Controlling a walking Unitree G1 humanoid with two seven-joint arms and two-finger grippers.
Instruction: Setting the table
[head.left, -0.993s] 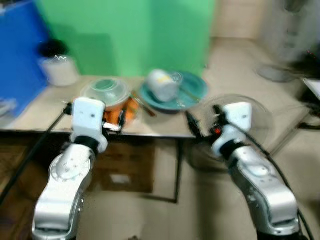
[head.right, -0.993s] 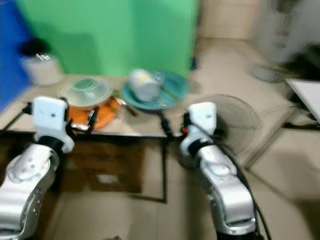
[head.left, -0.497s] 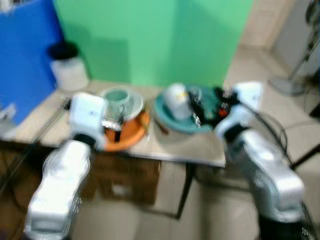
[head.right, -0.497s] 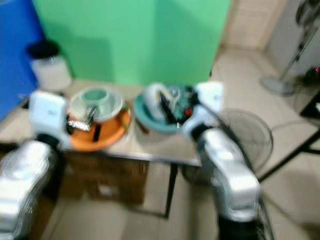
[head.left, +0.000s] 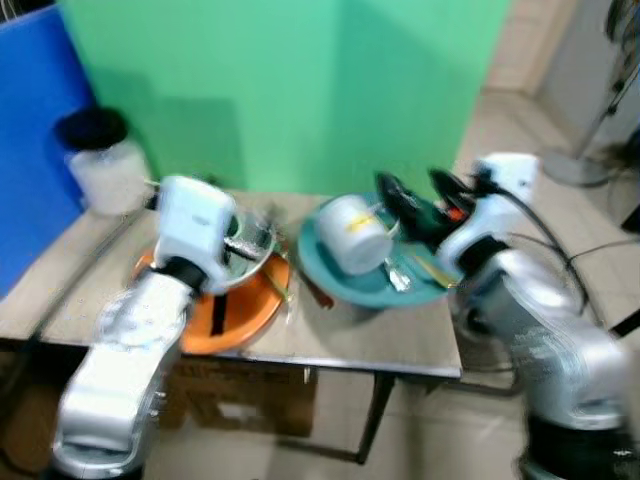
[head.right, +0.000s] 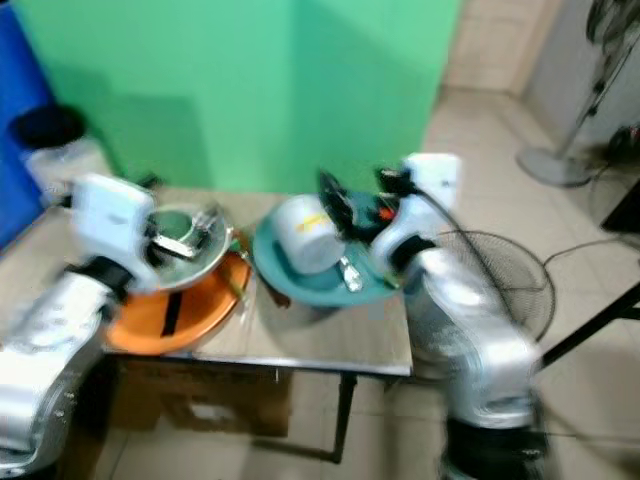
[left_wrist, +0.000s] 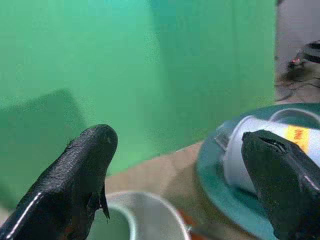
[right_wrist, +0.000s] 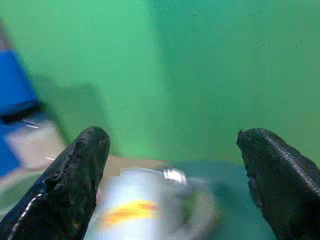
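Observation:
A teal plate (head.left: 385, 287) lies on the right part of the wooden table (head.left: 370, 345). On the plate a white mug (head.left: 352, 232) with a yellow label rests on its side beside some cutlery (head.left: 395, 272). To its left, a clear bowl (head.left: 248, 252) sits on an orange plate (head.left: 235, 315). My right gripper (head.left: 420, 195) hovers open just above the mug and the plate's far side, holding nothing. My left gripper (left_wrist: 175, 185) is open over the bowl, and the mug (left_wrist: 260, 150) is to its right. The picture is blurred.
A white jar with a black lid (head.left: 100, 160) stands at the table's back left, before a blue panel (head.left: 30, 150). A green backdrop (head.left: 300, 90) rises behind the table. A cardboard box (head.left: 250, 400) sits under it, and a floor fan (head.right: 500, 285) to its right.
The camera has come closer to the table. Both arms rose from the table's front edge to over it: the right gripper above the teal plate, the left above the bowl.

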